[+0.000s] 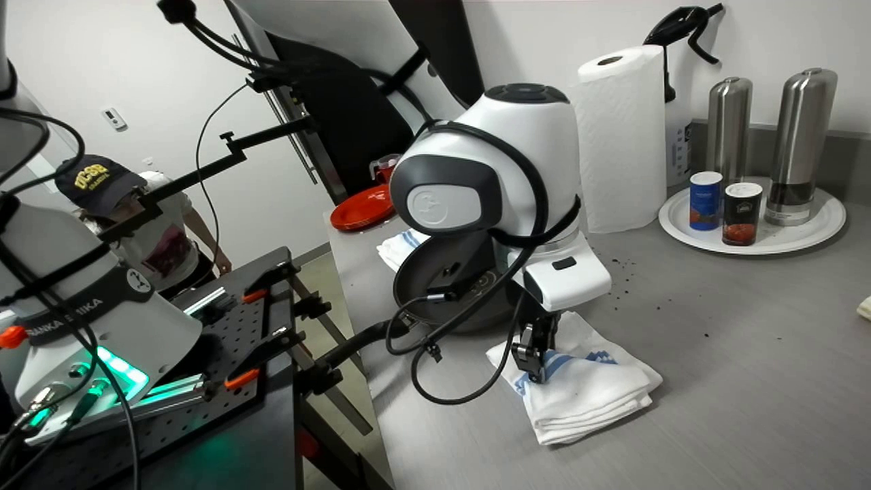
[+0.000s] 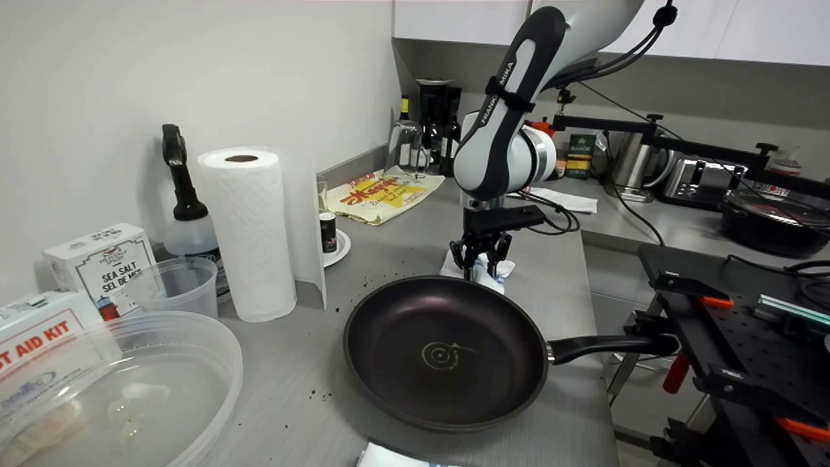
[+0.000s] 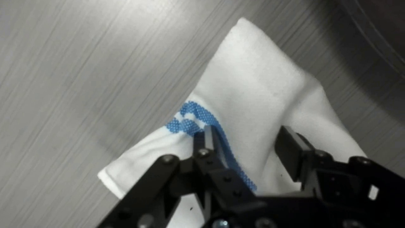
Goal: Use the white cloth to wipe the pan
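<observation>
1. Wrist view, closest of all: a black metal gripper [image 3: 246, 131] reaches down onto a folded white fabric cloth [image 3: 250, 60] with blue stripes. Its jaws stand apart, not clenched, one of them along a stripe, and the fabric bulges between them. How firmly they press it, if at all, I cannot tell.
2. That cloth lies on a streaked grey counter [image 3: 63, 79].
3. Lowest in an exterior view shows a corner of a second white cloth [image 2: 392, 457], cut off by the frame; to the left is a wide round tub of clear plastic [image 2: 220, 402].
4. Just past these rests a round dark grey-black frying pan [image 2: 415, 395], flat on the counter, a pale emblem in the middle of its upturned inside. Its long black handle [image 2: 603, 346] juts beyond the counter's edge. The folded cloth is just beside the pan, a strip of counter showing between them in the wrist view.
5. Along the wall stand a tall white paper towel roll [image 2: 249, 246] and a spray bottle [image 2: 189, 227] with a black head.
6. Beyond the roll, a round white plate [image 1: 827, 211] carries two tall steel grinders [image 1: 806, 129], a small blue shaker [image 1: 705, 204] and a small black shaker [image 1: 740, 218].
7. Farther back are a yellow printed bag [image 2: 382, 194], a shiny steel toaster [image 2: 726, 188] and a black lidded pot [image 2: 771, 230].
</observation>
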Robot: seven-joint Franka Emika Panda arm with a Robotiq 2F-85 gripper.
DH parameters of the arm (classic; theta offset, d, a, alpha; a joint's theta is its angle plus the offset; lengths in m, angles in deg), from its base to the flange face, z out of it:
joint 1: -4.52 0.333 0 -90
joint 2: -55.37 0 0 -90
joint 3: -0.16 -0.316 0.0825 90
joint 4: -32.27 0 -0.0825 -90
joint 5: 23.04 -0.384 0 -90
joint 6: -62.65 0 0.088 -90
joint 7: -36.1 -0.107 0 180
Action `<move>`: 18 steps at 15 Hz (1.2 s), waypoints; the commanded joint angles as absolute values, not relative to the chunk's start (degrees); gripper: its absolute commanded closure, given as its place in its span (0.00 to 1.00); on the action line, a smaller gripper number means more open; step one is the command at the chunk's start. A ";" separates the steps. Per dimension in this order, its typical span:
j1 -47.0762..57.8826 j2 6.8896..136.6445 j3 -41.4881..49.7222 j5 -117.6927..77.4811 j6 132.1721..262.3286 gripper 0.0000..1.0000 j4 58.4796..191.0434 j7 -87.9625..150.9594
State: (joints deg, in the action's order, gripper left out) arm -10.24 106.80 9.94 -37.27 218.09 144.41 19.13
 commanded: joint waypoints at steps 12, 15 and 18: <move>-9.61 105.01 10.36 -38.05 217.61 0.97 143.81 18.90; -8.76 102.54 11.41 -37.53 217.33 0.97 143.89 18.33; -7.92 98.94 12.46 -36.96 217.18 0.97 144.58 18.08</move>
State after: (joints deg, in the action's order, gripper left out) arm -9.75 103.03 10.82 -37.25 218.07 143.24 19.13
